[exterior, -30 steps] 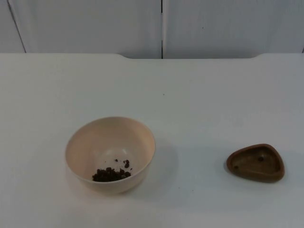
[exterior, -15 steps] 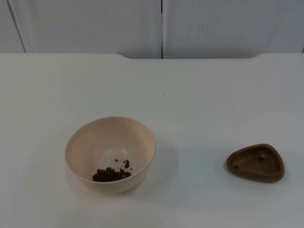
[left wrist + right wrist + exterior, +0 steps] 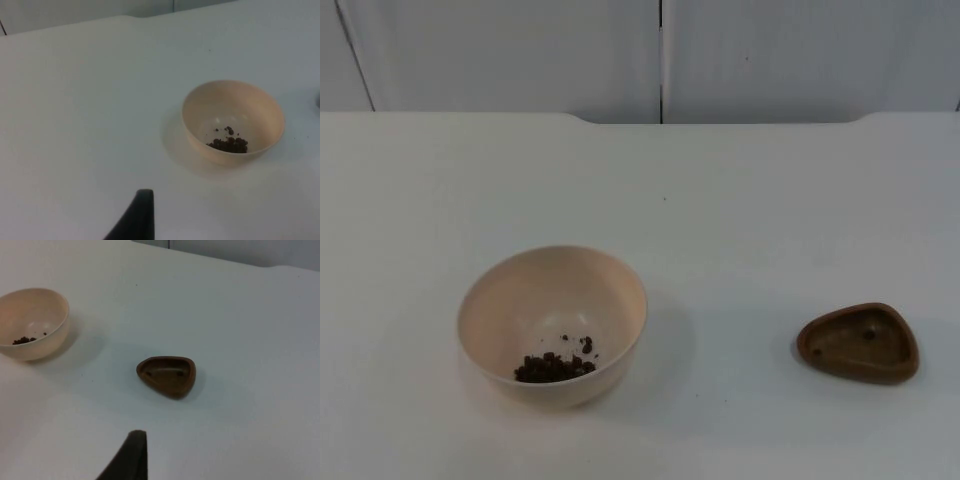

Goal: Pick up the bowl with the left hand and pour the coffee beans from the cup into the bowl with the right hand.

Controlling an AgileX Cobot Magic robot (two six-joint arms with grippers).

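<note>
Sitting on the white table (image 3: 740,200), the cream bowl (image 3: 552,325) already holds the coffee beans (image 3: 555,367); the brown cup (image 3: 858,343), well apart, looks nearly empty. Both arms wait above. Whether the left gripper (image 3: 137,215) or right gripper (image 3: 131,455) is spread, I cannot tell. Best simply retreat without nudging either dish.

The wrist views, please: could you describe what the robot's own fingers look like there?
Each wrist view shows one fingertip: the left gripper's and the right gripper's. Both are plain matte black, tapering to a narrow, blunt, slightly curved tip, without markings.
</note>
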